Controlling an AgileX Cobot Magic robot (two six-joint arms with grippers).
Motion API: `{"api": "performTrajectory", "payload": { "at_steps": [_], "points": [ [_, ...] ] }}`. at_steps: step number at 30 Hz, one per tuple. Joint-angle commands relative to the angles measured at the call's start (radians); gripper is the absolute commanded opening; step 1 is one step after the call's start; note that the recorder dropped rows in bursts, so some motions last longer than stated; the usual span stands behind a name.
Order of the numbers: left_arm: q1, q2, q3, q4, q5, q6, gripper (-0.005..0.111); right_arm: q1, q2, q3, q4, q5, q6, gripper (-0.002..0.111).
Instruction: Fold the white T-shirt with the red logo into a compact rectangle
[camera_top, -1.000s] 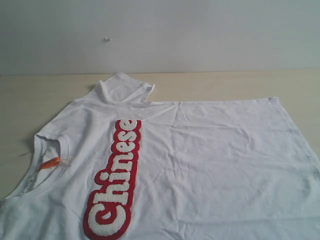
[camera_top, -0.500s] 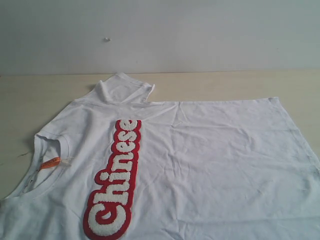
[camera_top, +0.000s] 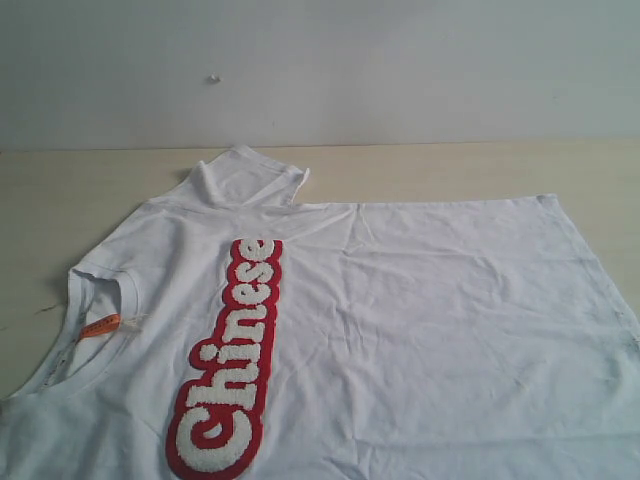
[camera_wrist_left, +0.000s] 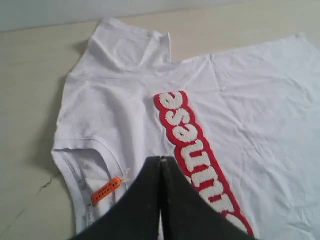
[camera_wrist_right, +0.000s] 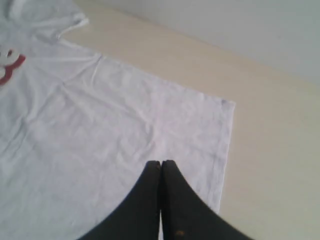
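The white T-shirt (camera_top: 420, 330) was seen spread front up on the pale table (camera_top: 60, 190), filling the lower and right parts of the exterior frame. Its collar (camera_top: 128, 290) lay at the left edge, with an orange tag (camera_top: 100, 325) inside. The red logo (camera_top: 232, 350) ran from the centre down to the lower left. One sleeve (camera_top: 250, 178) lay rumpled at upper centre. The left gripper (camera_wrist_left: 161, 162) was held over the shirt beside the collar, jaws pressed together with nothing gripped. The right gripper (camera_wrist_right: 161, 166) was likewise closed and empty, over the fabric near the hem (camera_wrist_right: 225, 140).
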Motion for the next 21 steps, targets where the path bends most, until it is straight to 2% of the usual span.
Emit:
{"api": "performTrajectory", "payload": {
  "at_steps": [1, 6, 10, 14, 16, 21],
  "points": [
    [-0.005, 0.1, -0.045, -0.054, 0.045, 0.144, 0.0, 0.037, 0.113, -0.055, 0.003, 0.097, -0.105, 0.0],
    [-0.005, 0.229, -0.097, -0.132, 0.129, 0.317, 0.0, 0.047, 0.249, -0.119, 0.003, 0.176, -0.209, 0.0],
    [-0.005, 0.305, -0.138, -0.088, 0.259, 0.493, 0.0, 0.047, 0.319, -0.149, 0.003, 0.174, -0.258, 0.0],
    [-0.011, 0.351, -0.146, -0.018, 0.309, 0.572, 0.0, 0.047, 0.376, -0.158, 0.024, 0.181, -0.469, 0.0],
    [-0.036, 0.368, -0.146, 0.058, 0.331, 0.598, 0.0, 0.047, 0.398, -0.158, 0.025, 0.202, -0.606, 0.0],
    [-0.175, 0.41, -0.146, 0.272, 0.36, 0.6, 0.0, 0.047, 0.435, -0.158, 0.067, 0.287, -0.843, 0.0]
  ]
}}
